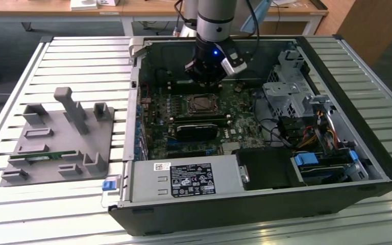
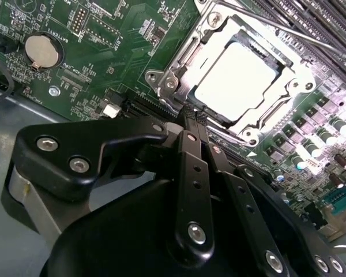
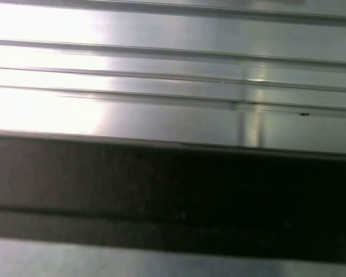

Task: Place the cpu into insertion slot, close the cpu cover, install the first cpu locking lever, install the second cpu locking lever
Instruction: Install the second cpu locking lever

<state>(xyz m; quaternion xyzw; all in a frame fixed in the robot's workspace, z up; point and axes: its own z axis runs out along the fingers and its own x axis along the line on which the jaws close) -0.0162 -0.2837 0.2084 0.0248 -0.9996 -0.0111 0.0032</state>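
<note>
The arm reaches down into the open computer case [image 1: 264, 168], which lies on its side on the slatted metal desk [image 1: 80, 51]. The hand [image 1: 206, 81] hangs low over the green motherboard [image 1: 156, 117], just beyond the insertion slot [image 1: 201, 104] toward the far wall of the case. In the second wrist view the hand [image 2: 194, 118] has its two black fingers [image 2: 191, 144] pressed together with nothing between them, their tips just beside the near rim of the socket, though I cannot tell whether they touch it.

The cpu [image 2: 235, 78] sits in the socket, its pale top glaring under the light. The cpu cover [image 2: 288, 78] lies flat around it, framing the chip in its window. A thin metal lever [image 2: 288, 33] runs along the far side of the socket.

On the desk toward its edge at the exterior view's left stands a grey parts fixture [image 1: 56, 138], close beside the case.
</note>
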